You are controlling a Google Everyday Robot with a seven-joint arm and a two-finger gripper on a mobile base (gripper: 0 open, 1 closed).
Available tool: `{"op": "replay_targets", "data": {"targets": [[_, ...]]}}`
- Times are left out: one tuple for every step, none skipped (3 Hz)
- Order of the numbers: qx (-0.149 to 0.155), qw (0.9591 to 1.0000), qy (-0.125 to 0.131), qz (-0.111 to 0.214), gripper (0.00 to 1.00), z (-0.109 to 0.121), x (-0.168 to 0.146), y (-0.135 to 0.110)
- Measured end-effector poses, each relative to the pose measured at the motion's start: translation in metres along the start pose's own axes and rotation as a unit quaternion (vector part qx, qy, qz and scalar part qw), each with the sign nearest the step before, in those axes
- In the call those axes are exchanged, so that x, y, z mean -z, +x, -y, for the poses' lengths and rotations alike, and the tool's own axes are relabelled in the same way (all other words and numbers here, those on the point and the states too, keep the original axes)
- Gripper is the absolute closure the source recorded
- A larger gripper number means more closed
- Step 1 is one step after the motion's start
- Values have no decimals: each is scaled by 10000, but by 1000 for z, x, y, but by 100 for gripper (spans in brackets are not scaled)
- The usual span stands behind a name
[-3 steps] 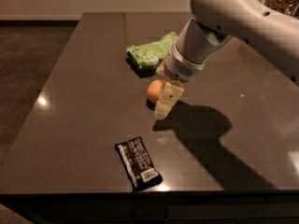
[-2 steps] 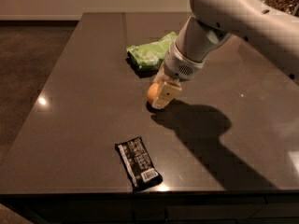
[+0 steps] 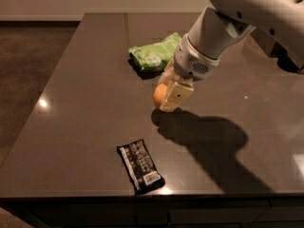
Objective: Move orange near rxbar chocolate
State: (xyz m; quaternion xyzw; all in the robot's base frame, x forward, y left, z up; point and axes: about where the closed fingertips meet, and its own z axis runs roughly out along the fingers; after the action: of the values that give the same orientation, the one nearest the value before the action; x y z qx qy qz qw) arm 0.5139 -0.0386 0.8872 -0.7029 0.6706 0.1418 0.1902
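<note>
I'm watching the gripper [image 3: 165,95] lifting the orange [image 3: 158,95]. Over the last second the pale near finger [image 3: 176,95] has been swinging in from a longer, lower reach and is now lying tight against the fruit's right side. The orange itself is still almost where it was, over the middle of the table [image 3: 85,103], just in front of the green bag [image 3: 154,53].

I'm reading that as the grasp being made, with the carry just begun. The fingers are looking closed down to the width of the orange, with the fruit pinched between them. The far finger is mostly hiding behind the orange, so I'm judging that from the near one. The fruit is just lifting off the surface.

The rxbar chocolate [image 3: 140,165] is lying flat near the front edge, well apart from the orange, so most of the move towards it is still waiting.
</note>
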Motion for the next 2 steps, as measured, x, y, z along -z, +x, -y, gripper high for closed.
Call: {"op": "replay_targets", "data": {"targets": [[270,9995,-140,8,100,-21,13,0],[552,9979,-333,-50,100,-44,22,4]]}}
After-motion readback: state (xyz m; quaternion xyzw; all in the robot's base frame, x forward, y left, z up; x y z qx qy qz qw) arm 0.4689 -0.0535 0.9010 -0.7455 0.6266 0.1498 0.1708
